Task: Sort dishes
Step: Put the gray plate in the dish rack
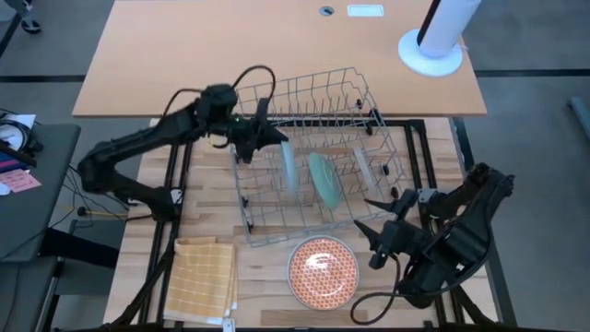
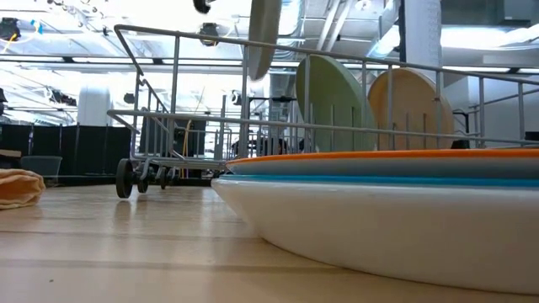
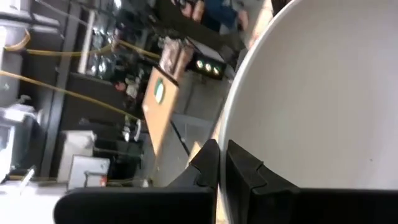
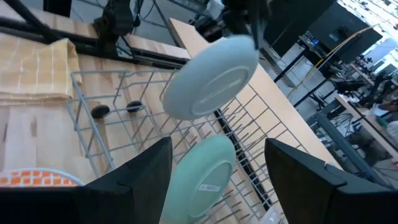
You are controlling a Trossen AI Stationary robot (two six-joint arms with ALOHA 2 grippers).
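The grey wire rack sits in the middle of the wooden tabletop, its far edge close to the neighbouring lighter desk and its near edge just beside a stack of plates. The left gripper reaches over the rack's left side with its jaws clamped on the rim of a pale plate, which hangs on edge above the rack's wires; in the left wrist view the dark fingers pinch the plate's rim. From the right wrist view this plate hangs clear of the tines, with open slots below it. Inside the rack, a pale teal-green plate stands tilted on edge near the centre, and a beige plate stands on edge further right; the low view shows both upright between the wires. The right gripper hovers by the rack's near right corner, its jaws spread wide and holding nothing. In front of the rack, the orange-red patterned plate lies flat on top of the stack, with a blue-rimmed plate and a white plate under it. The yellow checked cloth lies folded at the tabletop's near left, well apart from the stack, with bare wood between them.
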